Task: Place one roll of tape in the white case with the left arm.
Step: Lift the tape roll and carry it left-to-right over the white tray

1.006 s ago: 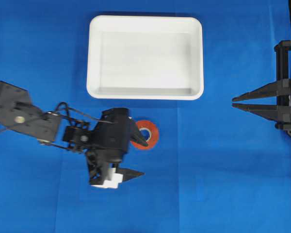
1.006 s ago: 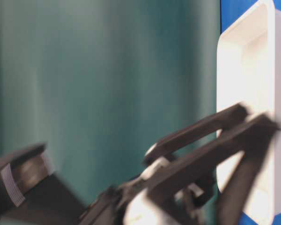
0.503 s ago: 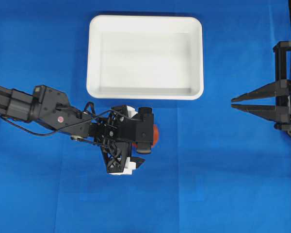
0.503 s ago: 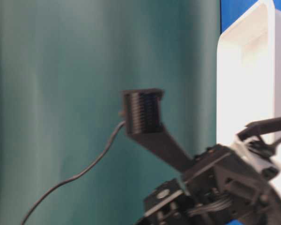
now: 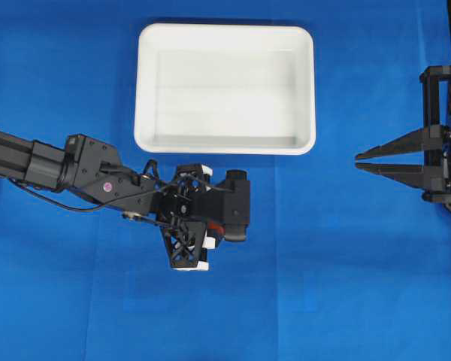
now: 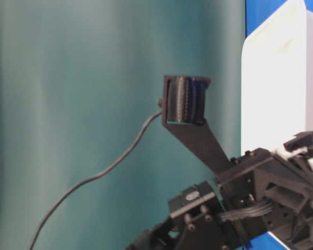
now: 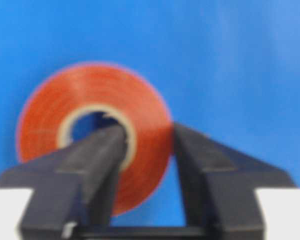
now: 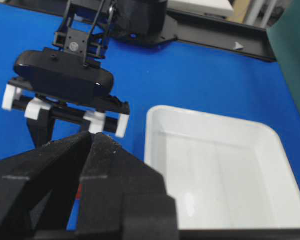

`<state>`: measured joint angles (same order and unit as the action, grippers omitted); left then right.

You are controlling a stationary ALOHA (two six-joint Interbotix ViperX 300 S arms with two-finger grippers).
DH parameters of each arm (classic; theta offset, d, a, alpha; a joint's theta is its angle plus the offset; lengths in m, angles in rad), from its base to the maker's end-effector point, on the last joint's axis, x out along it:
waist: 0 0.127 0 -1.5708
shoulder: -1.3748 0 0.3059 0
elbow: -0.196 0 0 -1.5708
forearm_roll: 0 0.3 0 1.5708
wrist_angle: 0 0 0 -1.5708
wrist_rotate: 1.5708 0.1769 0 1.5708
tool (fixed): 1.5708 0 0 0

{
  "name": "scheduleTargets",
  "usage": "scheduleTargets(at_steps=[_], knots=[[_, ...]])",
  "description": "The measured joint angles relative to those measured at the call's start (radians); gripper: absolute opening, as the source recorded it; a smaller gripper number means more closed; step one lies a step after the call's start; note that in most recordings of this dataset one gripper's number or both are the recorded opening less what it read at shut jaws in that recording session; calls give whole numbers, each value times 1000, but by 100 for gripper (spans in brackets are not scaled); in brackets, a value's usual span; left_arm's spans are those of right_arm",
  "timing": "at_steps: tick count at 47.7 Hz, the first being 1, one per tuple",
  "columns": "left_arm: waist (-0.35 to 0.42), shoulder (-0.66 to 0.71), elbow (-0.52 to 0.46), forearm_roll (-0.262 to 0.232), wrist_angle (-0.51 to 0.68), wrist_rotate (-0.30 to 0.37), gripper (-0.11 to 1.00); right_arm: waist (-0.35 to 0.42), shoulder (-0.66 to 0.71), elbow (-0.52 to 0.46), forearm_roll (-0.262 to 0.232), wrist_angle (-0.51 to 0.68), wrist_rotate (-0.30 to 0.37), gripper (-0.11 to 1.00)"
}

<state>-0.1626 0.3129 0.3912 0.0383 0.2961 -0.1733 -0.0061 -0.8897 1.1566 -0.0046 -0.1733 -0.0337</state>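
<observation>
The roll of tape [image 7: 140,100], an orange-red ring with a pale core, lies flat on the blue table. In the overhead view only a red sliver of it [image 5: 219,228] shows under my left wrist. My left gripper [image 7: 147,130] points down at a slant over it [image 5: 214,222]. One finger sits in the core hole and the other against the ring's outer edge, pinching its wall. The white case [image 5: 225,146] stands empty just beyond the left gripper. My right gripper [image 5: 358,161] is shut and empty at the far right, apart from both.
The case rim [image 8: 151,131] lies close to the left gripper's far side. The right arm's black frame [image 5: 443,135] stands at the right edge. A teal curtain [image 6: 94,104] backs the table.
My left arm has come down onto the tape, its wrist turning. Its wide-open fingers have closed onto the ring's wall. The right arm has stayed still.
</observation>
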Motion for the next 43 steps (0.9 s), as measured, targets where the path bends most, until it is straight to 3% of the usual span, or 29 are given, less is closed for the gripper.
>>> scheduleTargets(at_steps=[23, 43], knots=[[6, -216, -41, 26, 184, 57, 25, 0, 0, 0, 0, 21, 0, -11], [272, -241, -23, 40, 173, 202, 25, 0, 11, 2, 0, 25, -2, -11]])
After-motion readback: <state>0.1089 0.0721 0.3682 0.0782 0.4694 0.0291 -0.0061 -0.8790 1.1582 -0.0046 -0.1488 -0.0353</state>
